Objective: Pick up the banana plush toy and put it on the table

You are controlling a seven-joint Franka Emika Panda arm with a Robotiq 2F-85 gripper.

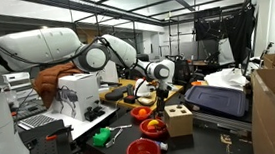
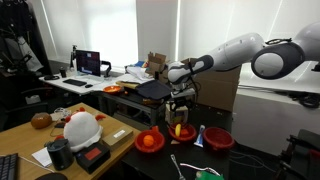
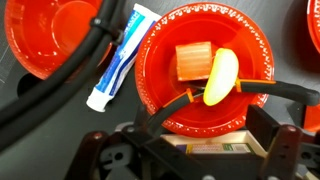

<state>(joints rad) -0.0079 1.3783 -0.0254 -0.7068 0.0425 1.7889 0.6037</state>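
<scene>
The yellow banana plush toy [image 3: 221, 77] lies in a red bowl [image 3: 160, 95] next to an orange block [image 3: 193, 59]. The bowl stands on the black table [image 2: 150, 165]. My gripper [image 3: 212, 128] is open and empty, hanging straight above this bowl with a finger on each side of the view. In both exterior views the gripper [image 2: 181, 102] [image 1: 157, 87] hovers a short way above the bowl [image 2: 181, 133] [image 1: 154, 127]. The banana shows as a small yellow patch in an exterior view [image 2: 179, 129].
A toothpaste tube [image 3: 118, 58] lies between this bowl and another red bowl [image 3: 55, 35]. A bowl holding a round orange item [image 2: 150, 142] and a third red bowl [image 2: 217, 138] flank it. A wooden box [image 1: 178, 120] and green plush toy [image 1: 105, 137] sit nearby.
</scene>
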